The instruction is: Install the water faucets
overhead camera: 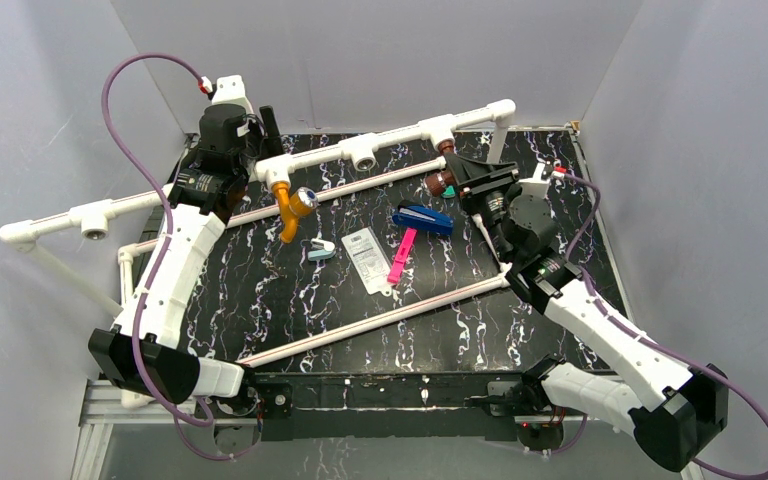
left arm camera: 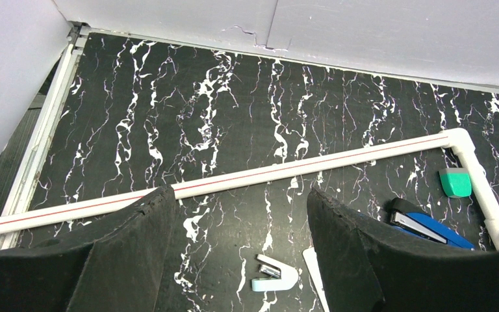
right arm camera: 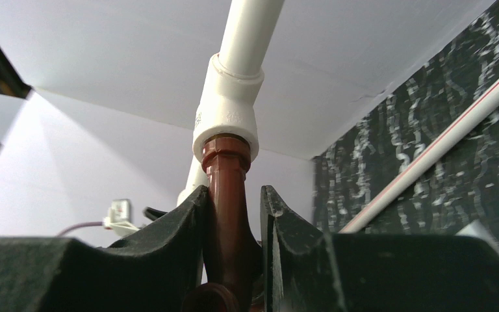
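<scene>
One orange faucet (overhead camera: 288, 215), one brown faucet (overhead camera: 441, 180), one blue stapler (overhead camera: 423, 219).

looked down on a black tabletop (overhead camera: 270, 290) veined all over with white, like marble. was boxed in by plain pale grey panels: a back wall (overhead camera: 360, 60), a left wall (overhead camera: 20, 120) and a right wall (overhead camera: 700, 130), each meeting the tabletop's edge. showed, from the left wrist view, a vertical seam (left arm camera: 274, 26) in the back wall with a thin crack just beside it. ended at the near left corner in a silvery metal frame (overhead camera: 95, 445). was lit softly and evenly, with only faint shadows.
</scene>
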Controlling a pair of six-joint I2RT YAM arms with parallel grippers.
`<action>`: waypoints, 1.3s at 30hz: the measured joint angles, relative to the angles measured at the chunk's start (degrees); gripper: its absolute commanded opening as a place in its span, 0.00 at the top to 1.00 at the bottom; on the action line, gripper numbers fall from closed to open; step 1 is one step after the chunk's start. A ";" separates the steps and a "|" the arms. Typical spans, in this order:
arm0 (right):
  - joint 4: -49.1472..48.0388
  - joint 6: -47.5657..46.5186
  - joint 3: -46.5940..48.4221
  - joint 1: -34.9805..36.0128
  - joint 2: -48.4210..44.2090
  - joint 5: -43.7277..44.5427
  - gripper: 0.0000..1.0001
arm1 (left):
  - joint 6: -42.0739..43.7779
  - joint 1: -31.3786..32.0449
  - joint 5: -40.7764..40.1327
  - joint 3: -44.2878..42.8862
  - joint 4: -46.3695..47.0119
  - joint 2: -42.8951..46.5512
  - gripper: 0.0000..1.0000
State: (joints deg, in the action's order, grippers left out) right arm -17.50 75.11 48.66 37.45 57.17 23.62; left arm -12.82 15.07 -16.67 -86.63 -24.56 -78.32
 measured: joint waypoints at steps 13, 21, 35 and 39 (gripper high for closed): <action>-0.57 16.11 -2.08 -0.02 -1.31 0.35 0.72 | 0.04 0.24 0.24 0.15 -0.11 0.07 0.28; 1.05 15.02 -1.73 0.96 -1.73 -1.97 0.27 | 0.15 0.68 0.31 0.15 -0.20 0.04 0.28; 12.00 2.25 1.60 2.05 -8.94 -1.31 0.09 | 0.17 0.79 0.24 0.15 -0.15 -0.02 0.28; 16.61 -3.74 3.32 2.05 -11.87 0.94 0.08 | 0.17 0.79 0.24 0.13 -0.15 -0.07 0.28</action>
State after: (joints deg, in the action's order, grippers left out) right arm -0.89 71.37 51.99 39.51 45.30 24.56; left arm -12.64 15.86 -16.43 -86.50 -24.71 -78.39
